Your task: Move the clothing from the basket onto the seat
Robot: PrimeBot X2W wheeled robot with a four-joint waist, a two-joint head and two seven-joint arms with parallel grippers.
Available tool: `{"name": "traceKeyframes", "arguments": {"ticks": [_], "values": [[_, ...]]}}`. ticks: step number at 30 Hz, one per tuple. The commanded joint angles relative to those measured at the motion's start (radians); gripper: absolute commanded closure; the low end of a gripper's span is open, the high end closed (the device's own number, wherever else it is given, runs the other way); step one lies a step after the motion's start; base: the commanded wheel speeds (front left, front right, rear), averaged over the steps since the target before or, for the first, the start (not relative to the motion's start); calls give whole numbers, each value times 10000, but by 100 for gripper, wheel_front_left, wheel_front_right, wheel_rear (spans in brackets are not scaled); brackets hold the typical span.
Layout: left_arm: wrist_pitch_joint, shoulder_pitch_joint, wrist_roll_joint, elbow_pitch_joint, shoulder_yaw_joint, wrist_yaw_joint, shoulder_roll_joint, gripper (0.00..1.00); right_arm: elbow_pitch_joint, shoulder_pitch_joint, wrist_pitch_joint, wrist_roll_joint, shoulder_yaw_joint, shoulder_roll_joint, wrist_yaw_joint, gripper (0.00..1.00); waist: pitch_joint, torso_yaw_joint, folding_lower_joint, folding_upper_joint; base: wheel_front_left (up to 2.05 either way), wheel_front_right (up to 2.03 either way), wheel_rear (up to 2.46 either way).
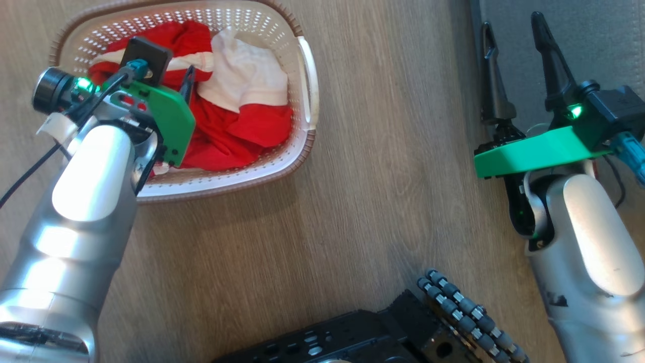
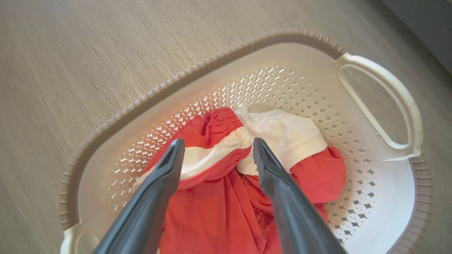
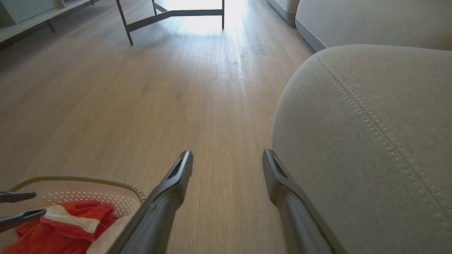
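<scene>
1. Nearest the robot, at the bottom of the head view, sits its black base point(image 1: 347, 338) with a roller-studded wheel point(image 1: 468, 312), standing on a pale wood-grain floor point(image 1: 383, 176).
2. The left hand point(image 2: 218, 143) is above the basket point(image 1: 308, 65), its two dark fingers point(image 2: 166, 176) spread wide apart and holding nothing. In the left wrist view the tips lie over the clothing point(image 2: 212, 215), either side of a white band; whether they touch the fabric cannot be told.
3. The clothing lies bunched inside the basket, red fabric with a white panel on top toward the handle side. It fills the middle and leaves the perforated wall bare around it.
4. The basket stands on the floor at the robot's left, well apart from the seat point(image 3: 370, 141), with bare floor between them.
5. The right hand point(image 1: 511, 22) is at the robot's right, fingers wide apart and empty. In the right wrist view it hangs over the floor with its right finger just beside the seat's rounded corner.
6. The seat is a grey cushion with a line of light double stitching running across it; nothing lies on the part in view.
7. Beyond it is a second grey cushion point(image 3: 370, 21), and farther along the floor a dark metal frame point(image 3: 169, 14) stands in bright light.
</scene>
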Motion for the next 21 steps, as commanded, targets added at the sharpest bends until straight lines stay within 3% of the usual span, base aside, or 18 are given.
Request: {"name": "traceKeyframes", "arguments": {"ticks": [1,21], "values": [[43,-203,72,-139,206,75,238,0,-304,427,-47,84,149,80,69,0,94,-88,-1,0,0,0,0],[210,-1768,219,2072,79,556,774,0,-261,219,-47,205,677,315,69,0,946,-570,-1,0,0,0,0]]}}
